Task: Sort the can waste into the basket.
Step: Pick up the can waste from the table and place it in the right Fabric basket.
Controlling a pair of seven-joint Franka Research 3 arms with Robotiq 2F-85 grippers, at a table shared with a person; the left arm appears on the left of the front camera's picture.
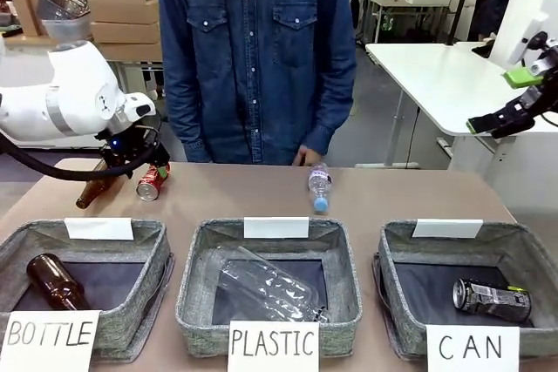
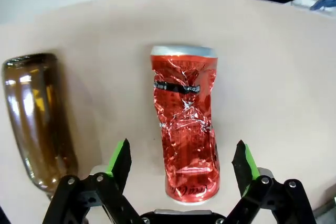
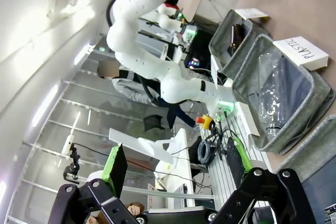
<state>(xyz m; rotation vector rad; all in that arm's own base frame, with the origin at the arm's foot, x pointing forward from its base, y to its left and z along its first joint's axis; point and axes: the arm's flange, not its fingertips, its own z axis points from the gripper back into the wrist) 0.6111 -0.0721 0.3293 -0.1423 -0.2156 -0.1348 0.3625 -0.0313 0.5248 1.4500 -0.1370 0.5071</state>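
Our left fingers (image 2: 119, 160) stand wide and empty, one on each side of the red can (image 2: 185, 129). It lies crushed on the counter (image 2: 273, 77) at the far left, just beside a brown bottle (image 2: 37, 114). The black can (image 1: 491, 300) already lies in the CAN basket (image 1: 394, 246) at the far right. Our right fingers (image 1: 521, 77) hang wide and empty, raised off to the right of the counter.

We judge the grasp the risky part. The can is dented and shiny, so closing fingers could skid off a crease or squeeze it out sideways. The bottle is close enough that one finger might nudge it and set it rolling. The carry then passes over the PLASTIC basket (image 1: 193, 285), and a weak hold could drop the can there.
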